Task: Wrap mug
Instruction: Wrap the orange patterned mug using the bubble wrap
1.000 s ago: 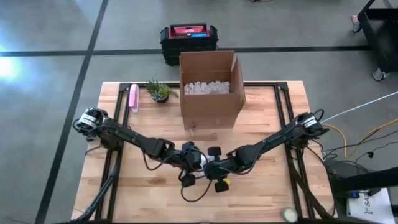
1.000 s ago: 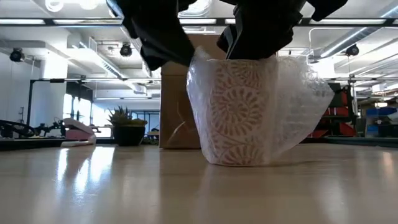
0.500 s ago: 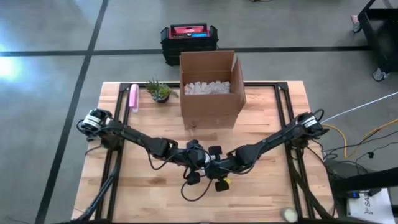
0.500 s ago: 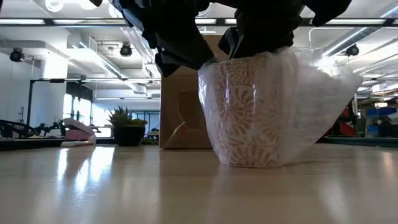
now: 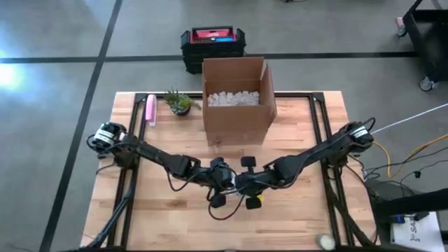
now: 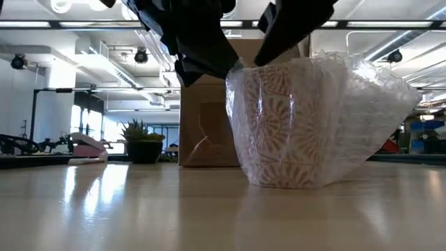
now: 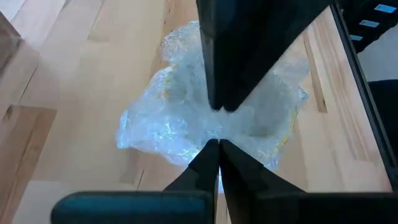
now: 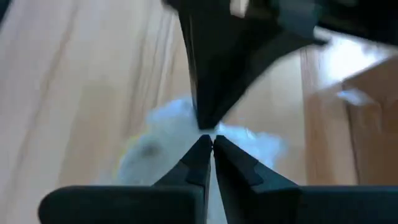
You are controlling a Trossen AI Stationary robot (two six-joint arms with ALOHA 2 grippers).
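The mug point(image 6: 289, 125) stood on the counter point(image 6: 139, 209) directly beneath both grippers. The left gripper point(image 7: 214, 127) and right gripper point(image 8: 206, 134) were each pinched closed on the bubble wrap point(image 6: 369, 104), which had spread wider than half a second earlier, so wrapping likely remained unfinished.

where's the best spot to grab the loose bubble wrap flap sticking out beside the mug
Probably at the outer edge of the bubble wrap flap, coming from above on the side away from the cardboard box. There the film flares clear of the mug into a thin, free fold that two fingers could pinch. Nearer the mug it lies tight on the wall, where both end effectors are already crowded at the rim.
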